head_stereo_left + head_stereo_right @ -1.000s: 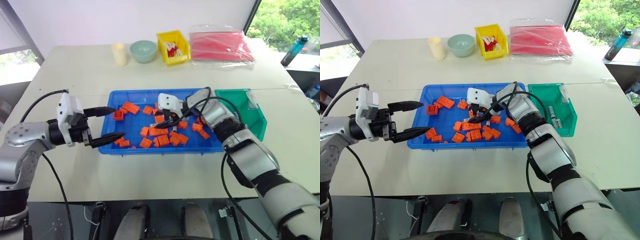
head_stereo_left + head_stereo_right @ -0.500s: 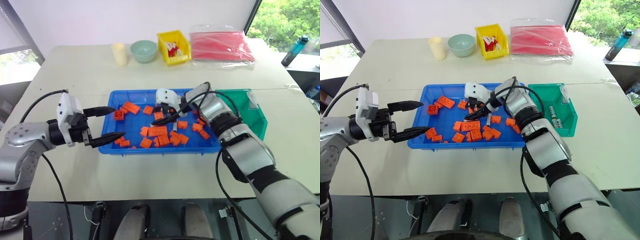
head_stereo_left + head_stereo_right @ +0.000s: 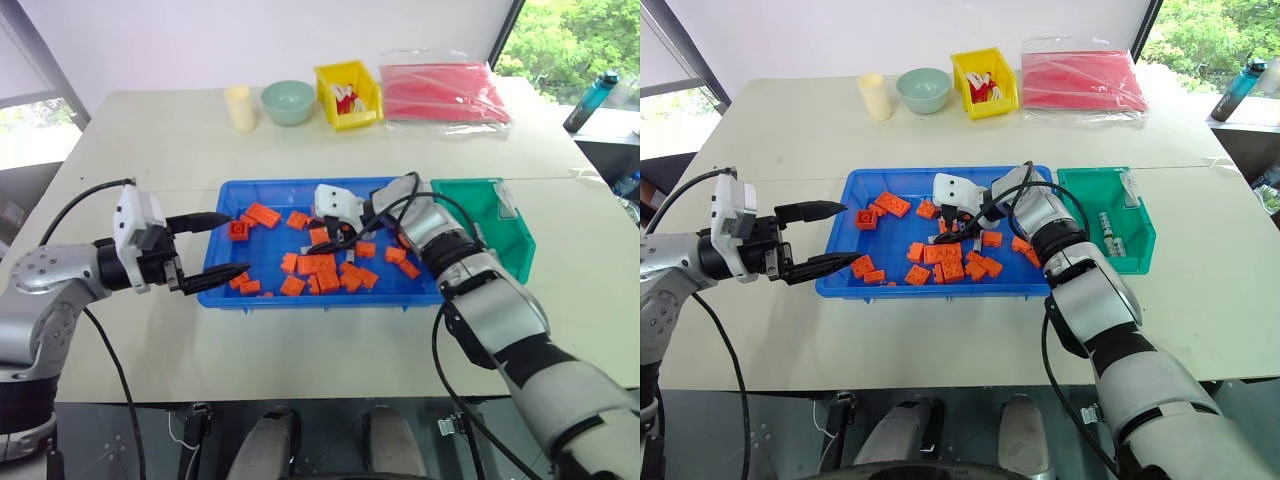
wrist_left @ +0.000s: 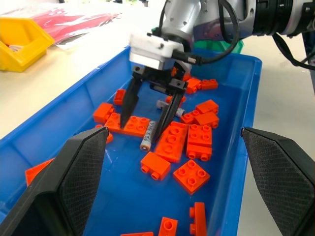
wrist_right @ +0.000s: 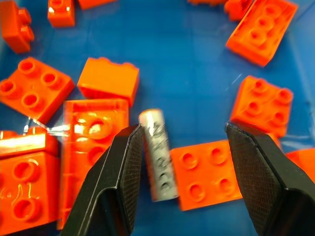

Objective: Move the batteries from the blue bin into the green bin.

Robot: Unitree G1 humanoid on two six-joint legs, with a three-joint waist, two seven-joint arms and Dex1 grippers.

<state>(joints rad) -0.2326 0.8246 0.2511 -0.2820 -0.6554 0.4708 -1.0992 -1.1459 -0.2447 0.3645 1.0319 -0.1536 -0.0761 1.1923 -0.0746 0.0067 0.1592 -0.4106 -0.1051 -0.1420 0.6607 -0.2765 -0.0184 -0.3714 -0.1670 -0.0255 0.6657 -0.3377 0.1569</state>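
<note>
Shifting slightly over the blue bin [image 3: 225,290], the right end effector [image 4: 148,118] straddles, fingers apart, a light, slick battery [image 4: 148,134], best pinched mid-length.

Table [image 3: 150,140] holds blue bin [image 3: 240,188], green bin [image 3: 520,250], perhaps a cup [image 3: 238,107].

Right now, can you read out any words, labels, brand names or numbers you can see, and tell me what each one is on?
No text can be read.
Battery lying in the blue bin between the open right hand's fingers: dark print along its side, too blurred to read.
Clear tag on the green bin's rim: too small to tell whether it carries writing.
</note>
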